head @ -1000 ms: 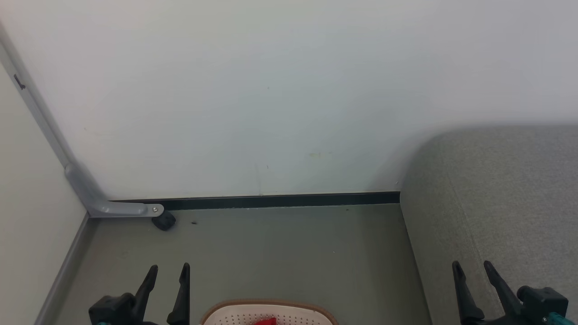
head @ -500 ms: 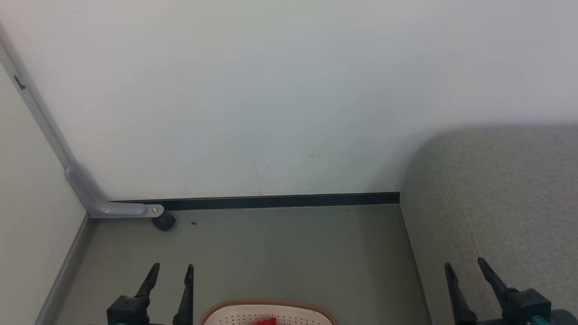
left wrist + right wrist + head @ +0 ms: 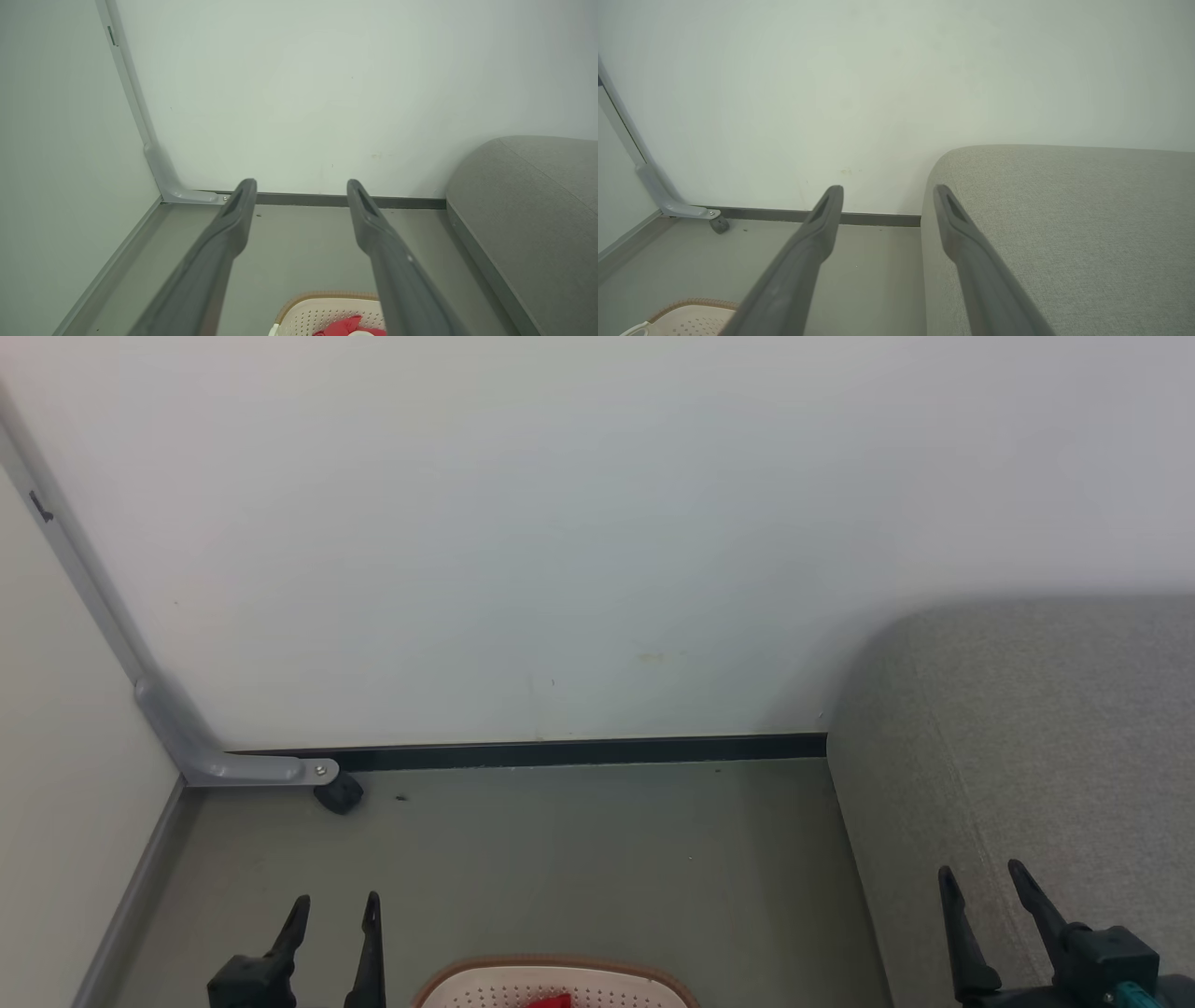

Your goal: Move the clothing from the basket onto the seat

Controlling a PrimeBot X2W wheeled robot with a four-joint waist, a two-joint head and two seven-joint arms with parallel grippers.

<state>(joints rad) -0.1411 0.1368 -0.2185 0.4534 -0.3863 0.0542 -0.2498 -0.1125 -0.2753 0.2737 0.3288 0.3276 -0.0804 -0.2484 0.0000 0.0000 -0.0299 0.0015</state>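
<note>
**Q:** How far along is the move?

**A:** Not begun, by my reading. My left gripper (image 3: 335, 903) and right gripper (image 3: 980, 875) both hang spread wide, nothing held in either. The clothing (image 3: 551, 1001) lies in the basket (image 3: 485, 987), on the floor (image 3: 597, 840) between my arms, left of the seat (image 3: 1027, 728). The stretch of seat I can see carries no garment. All of it is left: reach down, pinch, lift, carry right.

**Q:** What is hard to make out?

**A:** The basket is cut off at the bottom edge of the head view, past its far rim and a scrap of red. The left wrist view adds a little more red around a white patch, but how many garments there are I cannot tell. The seat runs out of frame on the right. Behind it all, the wall (image 3: 560, 523), with a small caster (image 3: 338, 795) at its foot.
</note>
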